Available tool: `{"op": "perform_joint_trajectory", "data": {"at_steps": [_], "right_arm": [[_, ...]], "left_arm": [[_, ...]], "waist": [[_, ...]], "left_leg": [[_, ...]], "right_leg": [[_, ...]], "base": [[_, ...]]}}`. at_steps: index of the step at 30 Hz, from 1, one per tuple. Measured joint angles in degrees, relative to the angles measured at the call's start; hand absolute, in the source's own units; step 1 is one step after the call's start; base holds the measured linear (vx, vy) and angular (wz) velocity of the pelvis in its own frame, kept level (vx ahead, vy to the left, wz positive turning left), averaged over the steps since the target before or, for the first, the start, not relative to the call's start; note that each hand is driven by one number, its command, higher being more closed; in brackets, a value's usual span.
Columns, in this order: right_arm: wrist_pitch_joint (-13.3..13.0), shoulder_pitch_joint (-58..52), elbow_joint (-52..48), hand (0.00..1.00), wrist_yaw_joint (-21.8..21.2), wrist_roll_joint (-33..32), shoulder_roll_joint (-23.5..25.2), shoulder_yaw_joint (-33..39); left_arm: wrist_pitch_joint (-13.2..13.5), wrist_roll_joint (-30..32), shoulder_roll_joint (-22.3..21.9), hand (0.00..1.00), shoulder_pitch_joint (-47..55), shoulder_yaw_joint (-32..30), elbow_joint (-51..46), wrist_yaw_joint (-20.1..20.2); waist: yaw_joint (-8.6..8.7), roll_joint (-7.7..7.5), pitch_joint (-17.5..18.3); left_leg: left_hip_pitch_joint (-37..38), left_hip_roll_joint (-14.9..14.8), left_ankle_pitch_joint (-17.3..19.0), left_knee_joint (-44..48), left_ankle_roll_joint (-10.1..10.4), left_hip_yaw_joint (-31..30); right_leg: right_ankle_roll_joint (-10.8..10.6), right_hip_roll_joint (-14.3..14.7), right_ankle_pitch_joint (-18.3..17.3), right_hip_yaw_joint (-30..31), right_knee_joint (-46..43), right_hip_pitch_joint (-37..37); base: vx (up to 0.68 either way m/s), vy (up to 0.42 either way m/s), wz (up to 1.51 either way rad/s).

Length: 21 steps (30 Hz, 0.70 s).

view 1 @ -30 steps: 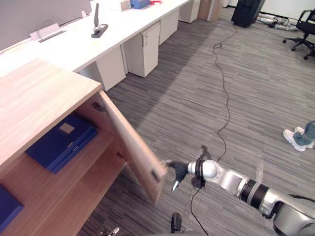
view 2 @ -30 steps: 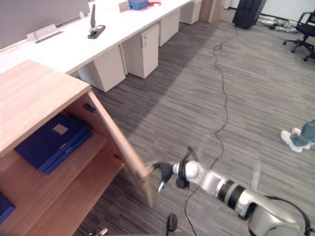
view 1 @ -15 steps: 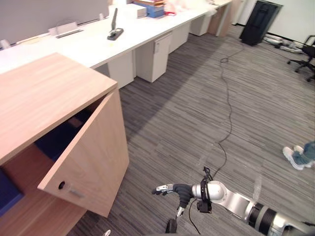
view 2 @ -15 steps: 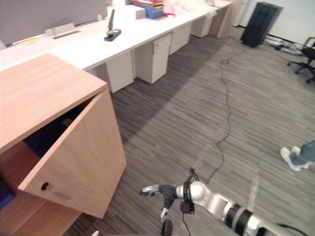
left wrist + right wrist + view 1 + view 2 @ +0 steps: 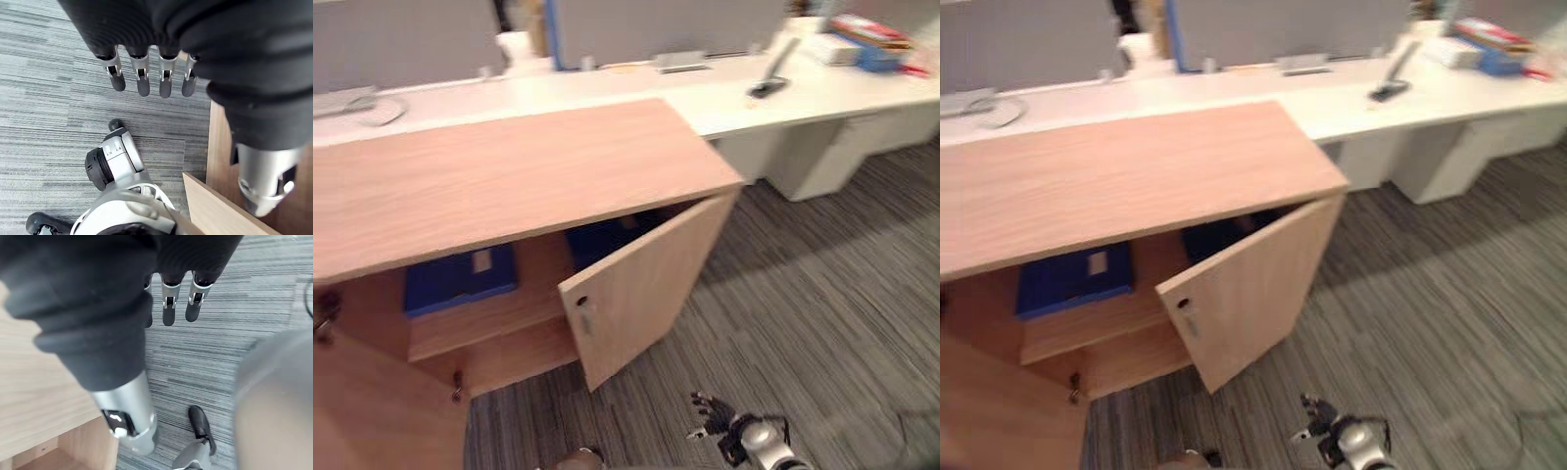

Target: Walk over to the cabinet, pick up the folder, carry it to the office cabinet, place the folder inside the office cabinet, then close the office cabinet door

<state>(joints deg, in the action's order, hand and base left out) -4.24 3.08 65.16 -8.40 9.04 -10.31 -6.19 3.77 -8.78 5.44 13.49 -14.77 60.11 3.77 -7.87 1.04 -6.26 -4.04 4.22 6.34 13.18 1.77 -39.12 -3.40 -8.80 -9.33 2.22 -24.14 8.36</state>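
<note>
A blue folder (image 5: 460, 279) is lying on the shelf inside the wooden office cabinet (image 5: 509, 181), its door (image 5: 641, 284) standing half open; the right hand (image 5: 713, 425) is hovering in front of the cabinet, fingers spread, the left hand (image 5: 143, 78) hanging beside it, fingers straight and empty

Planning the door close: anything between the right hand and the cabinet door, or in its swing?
Nothing visible. The right hand hangs over carpet, apart from the half-open cabinet door; the blue folder lies back on the shelf, clear of its swing.
</note>
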Motion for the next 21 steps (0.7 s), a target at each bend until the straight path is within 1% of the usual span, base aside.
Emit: {"op": "perform_joint_trajectory", "data": {"at_steps": [1, 2, 3, 4, 5, 6, 7, 8, 9, 10, 11, 12, 13, 14, 15, 16, 17, 18, 19, 20, 21], "right_arm": [[0.8, -1.7, 1.0, 0.00, 1.6, 0.0, 0.8, 3.2], [1.2, -3.0, 0.4, 0.00, 3.0, -1.0, 1.6, 6.7], [1.7, -3.4, 0.1, 0.00, 4.1, -1.0, 2.0, 7.0], [2.0, -4.1, -0.3, 0.00, 5.1, -1.1, 2.6, 7.3], [2.1, -4.4, -0.5, 0.00, 6.2, -1.0, 2.3, 7.4], [2.1, -4.5, -0.9, 0.00, 6.5, -1.1, 2.8, 7.8], [2.1, -4.5, -1.0, 0.00, 6.6, -1.1, 3.3, 8.4], [2.1, -4.9, -1.4, 0.00, 6.8, -1.3, 4.2, 9.1], [2.1, -5.2, -2.0, 0.00, 6.8, -1.4, 5.0, 9.6], [2.1, -5.4, -2.2, 0.00, 6.8, -1.5, 5.3, 10.1], [2.1, -5.7, -2.3, 0.00, 6.8, -1.7, 6.1, 12.0], [2.1, -5.9, -2.4, 0.00, 6.8, -2.0, 6.4, 12.9], [2.1, -6.2, -2.5, 0.00, 6.8, -3.1, 7.3, 15.4], [2.2, -6.3, -2.4, 0.00, 6.7, -3.4, 7.5, 16.3], [2.5, -6.3, -2.4, 0.00, 6.7, -3.4, 8.1, 17.8], [2.6, -6.5, -2.4, 0.00, 6.6, -3.5, 8.4, 18.6], [2.5, -6.5, -2.4, 0.00, 6.6, -3.6, 8.3, 18.8], [2.6, -6.5, -2.4, 0.00, 6.6, -3.6, 8.6, 20.3], [2.6, -6.5, -2.3, 0.00, 6.6, -3.8, 8.7, 21.4], [2.6, -6.4, -2.1, 0.00, 6.5, -4.0, 9.1, 22.4], [2.6, -6.5, -1.5, 0.00, 6.5, -5.4, 9.6, 23.6]], "left_arm": [[0.0, 0.0, -0.4, 0.00, -1.3, -0.4, -0.1, -0.4], [-0.1, 0.0, -1.0, 0.00, -1.9, -1.5, -1.0, -0.9], [-0.2, 0.1, -1.4, 0.00, -2.0, -2.1, -1.7, -1.1], [-0.2, 0.1, -2.0, 0.00, -2.0, -3.4, -2.4, -1.4], [-0.3, 0.1, -3.6, 0.00, -2.3, -4.9, -3.4, -1.9], [-0.2, 0.0, -4.7, 0.00, -2.3, -6.1, -3.9, -2.2], [-0.2, -0.3, -5.1, 0.00, -2.5, -6.8, -3.9, -2.3], [-0.1, -0.9, -5.5, 0.00, -2.5, -7.9, -4.0, -2.4], [-0.1, -1.2, -5.8, 0.00, -2.6, -8.9, -4.0, -2.4], [-0.2, -1.2, -5.8, 0.00, -2.6, -9.2, -4.0, -2.4], [-0.3, -1.2, -5.7, 0.00, -2.6, -9.8, -4.0, -2.5], [-0.3, -1.2, -5.7, 0.00, -2.6, -10.0, -3.9, -2.5], [-0.5, -1.2, -5.5, 0.00, -2.7, -10.7, -4.0, -2.9], [-0.5, -1.2, -5.5, 0.00, -2.8, -11.0, -4.0, -2.9], [-0.5, -2.1, -5.4, 0.00, -3.0, -11.7, -4.0, -3.2], [-0.5, -2.8, -5.3, 0.00, -3.3, -12.3, -4.0, -3.4], [-0.5, -2.7, -5.3, 0.00, -3.3, -12.2, -3.9, -3.4], [-0.6, -2.8, -5.4, 0.00, -3.1, -12.2, -3.7, -3.4], [-0.5, -2.8, -5.2, 0.00, -3.1, -12.2, -3.6, -3.4], [-0.5, -2.8, -4.9, 0.00, -3.2, -12.1, -3.5, -3.4], [-0.4, -2.7, -3.8, 0.00, -3.2, -10.8, -3.2, -3.4]], "waist": [[0.31, 0.04, -0.4], [0.45, -0.29, -0.4], [0.53, -0.88, -0.4], [0.55, -1.30, -0.6], [0.81, 0.11, 0.1], [1.39, 0.98, 0.6], [1.55, 1.14, 0.6], [1.47, 0.91, 0.7], [1.61, 0.40, 0.7], [1.74, 0.17, 0.8], [1.94, -0.18, 0.9], [2.17, -0.61, 1.0], [2.69, -1.22, 1.0], [2.70, -1.44, 0.8], [2.55, -2.08, 0.4], [2.48, -2.32, 0.3], [2.65, -2.22, 0.4], [2.70, -2.20, 0.3], [2.55, -2.01, 0.3], [2.52, -2.30, 0.2], [2.48, -3.29, 0.5]], "left_leg": [[-0.7, 0.8, 0.0, 0.6, 0.8, -4.1], [-0.9, 2.1, 0.6, 1.9, 1.9, -6.4], [-0.9, 3.2, 1.2, 3.0, 2.3, -7.0], [-1.0, 4.1, 2.5, 4.6, 2.9, -7.3], [-1.2, 2.6, 3.6, 6.2, 2.8, -4.7], [-2.1, -0.1, 4.5, 6.8, 3.1, 0.3], [-2.4, -1.4, 4.7, 6.7, 3.3, 1.6], [-2.8, -3.6, 4.3, 5.9, 4.6, 2.7], [-2.8, -4.9, 3.8, 4.8, 5.6, 2.7], [-3.0, -5.3, 3.6, 4.5, 6.0, 2.7], [-3.2, -5.7, 3.0, 4.1, 6.8, 3.2], [-3.8, -5.8, 2.5, 4.3, 6.9, 4.4], [-5.8, -6.0, 1.0, 5.4, 6.5, 10.7], [-6.5, -6.4, 0.5, 5.9, 6.1, 14.0], [-7.3, -7.6, 0.0, 6.8, 5.0, 21.1], [-8.5, -10.3, 0.8, 9.8, 3.3, 30.3], [-9.2, -11.8, 1.6, 11.9, 2.5, 35.3], [-9.4, -13.7, 2.5, 13.5, 1.9, 42.4], [-9.8, -13.4, 1.9, 13.6, 1.7, 44.4], [-9.8, -12.5, 1.5, 12.8, 1.3, 44.6], [-9.8, -10.0, -0.1, 10.1, 0.4, 44.7]], "right_leg": [[-0.6, 1.4, -0.7, 3.6, 1.7, -0.2], [-0.9, 0.9, -0.5, 4.0, 4.2, -0.9], [-1.0, 0.1, 0.2, 3.0, 6.3, -1.8], [-4.5, -1.1, -0.2, 1.0, 7.6, -3.3], [-3.9, -0.2, -0.2, -2.3, 7.8, -4.3], [-3.1, 1.2, -0.6, -4.4, 7.8, -5.0], [-2.7, 2.0, -0.9, -5.4, 7.7, -5.2], [-2.0, 3.3, -1.0, -6.2, 7.8, -5.2], [-1.6, 4.3, -1.0, -6.7, 8.0, -5.1], [-1.4, 4.6, -1.0, -7.0, 8.1, -5.3], [-1.3, 4.8, -1.0, -7.8, 8.2, -5.6], [-1.3, 4.7, -1.0, -8.5, 8.4, -5.7], [-1.1, 4.0, -0.9, -10.6, 9.0, -6.5], [-1.1, 3.7, -0.8, -11.6, 9.3, -7.0], [-1.0, 3.1, -0.7, -13.1, 9.7, -7.6], [-1.0, 2.7, -0.7, -14.3, 9.8, -8.2], [-1.0, 2.6, -0.8, -14.7, 9.8, -8.4], [-1.2, 2.1, -0.9, -15.3, 9.8, -8.7], [-1.7, 1.0, -1.0, -15.5, 9.8, -8.8], [-1.9, 0.5, -1.0, -15.7, 9.9, -8.7], [-2.3, -1.1, -0.7, -16.2, 10.9, -8.8]], "base": [[0.10, -0.281, 1.78], [0.08, -0.248, 1.62], [0.08, -0.198, 1.18], [0.08, -0.234, 0.94], [0.05, -0.234, 1.00], [0.03, -0.285, 0.79], [0.00, -0.224, 0.49], [0.00, -0.231, 0.23], [0.00, -0.157, 0.13], [0.03, -0.117, 0.15], [0.03, -0.074, 0.23], [0.03, -0.089, 0.59], [0.01, -0.056, 0.67], [-0.01, -0.044, 0.82], [-0.04, -0.008, 0.59], [-0.03, 0.003, 0.50], [0.01, 0.058, 0.37], [0.02, 0.123, 0.29], [0.02, 0.158, 0.25], [0.01, 0.179, 0.27], [0.03, 0.188, 0.38]]}}
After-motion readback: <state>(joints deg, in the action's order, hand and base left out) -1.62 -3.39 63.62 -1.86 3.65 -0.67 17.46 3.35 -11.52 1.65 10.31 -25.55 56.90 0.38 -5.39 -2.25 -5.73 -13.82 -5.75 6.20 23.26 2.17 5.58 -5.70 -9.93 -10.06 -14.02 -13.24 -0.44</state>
